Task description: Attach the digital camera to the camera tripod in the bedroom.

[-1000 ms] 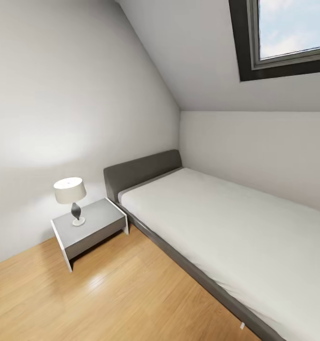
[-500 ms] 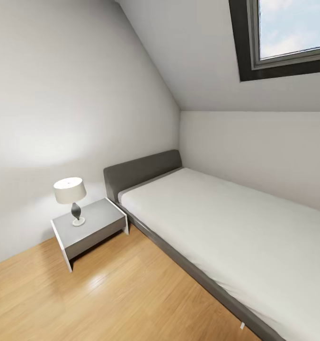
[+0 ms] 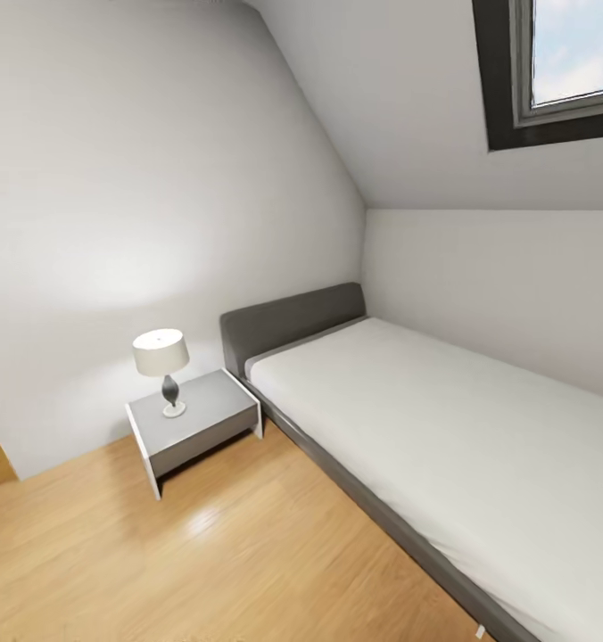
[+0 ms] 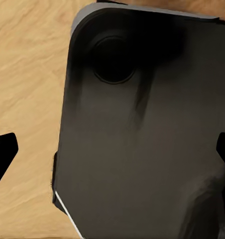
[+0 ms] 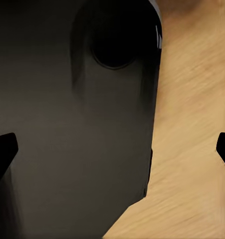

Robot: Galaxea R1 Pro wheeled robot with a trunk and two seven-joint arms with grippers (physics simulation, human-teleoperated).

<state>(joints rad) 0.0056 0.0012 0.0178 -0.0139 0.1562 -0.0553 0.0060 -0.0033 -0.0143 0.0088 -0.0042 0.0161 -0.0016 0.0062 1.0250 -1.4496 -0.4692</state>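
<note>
Plenty of bare light wood plank floor in the middle, so that's the open lane. The long grey-framed bed with a white mattress blocks the whole right side. A small grey-and-white nightstand sits just beside its headboard, with a white-shaded table lamp on top. The sloped white ceiling cuts headroom over the bed.
</note>
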